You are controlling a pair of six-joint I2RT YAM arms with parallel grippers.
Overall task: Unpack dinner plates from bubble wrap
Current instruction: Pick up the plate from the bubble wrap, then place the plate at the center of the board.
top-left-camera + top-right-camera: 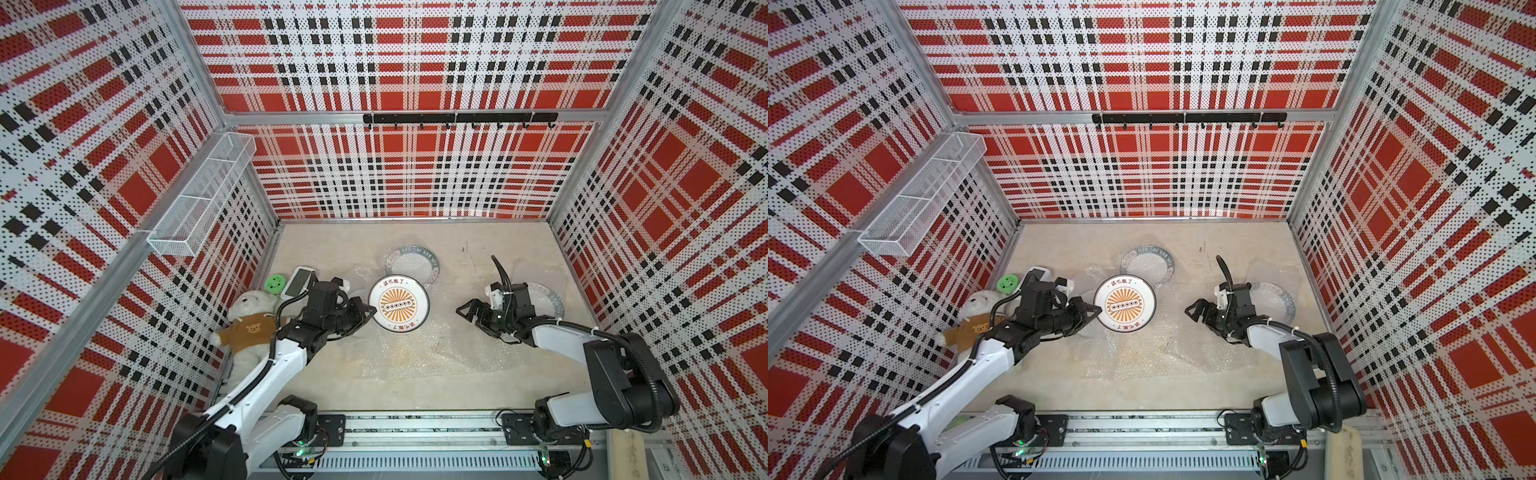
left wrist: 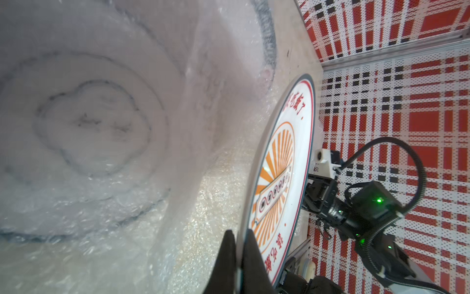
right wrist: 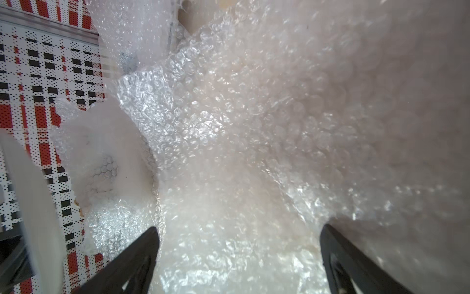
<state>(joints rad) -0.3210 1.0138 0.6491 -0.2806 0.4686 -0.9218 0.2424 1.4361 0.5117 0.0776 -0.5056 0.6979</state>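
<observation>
Slippage is risked: the plate [image 1: 398, 304] is pinched rim-only by the left fingers [image 2: 226, 259]. Right fingers [image 3: 132, 259] are spread open.

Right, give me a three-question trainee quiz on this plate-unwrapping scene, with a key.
1. True or false: the left claw is shut on the rim of the uncovered dinner plate.
2. How many dinner plates lie under bubble wrap? A) none B) one C) two
3. Fill in: the right claw stands ___ and holds nothing.
Key: 1 true. 2 C: the far covered plate and the covered plate beside the right arm. 3 open.
</observation>
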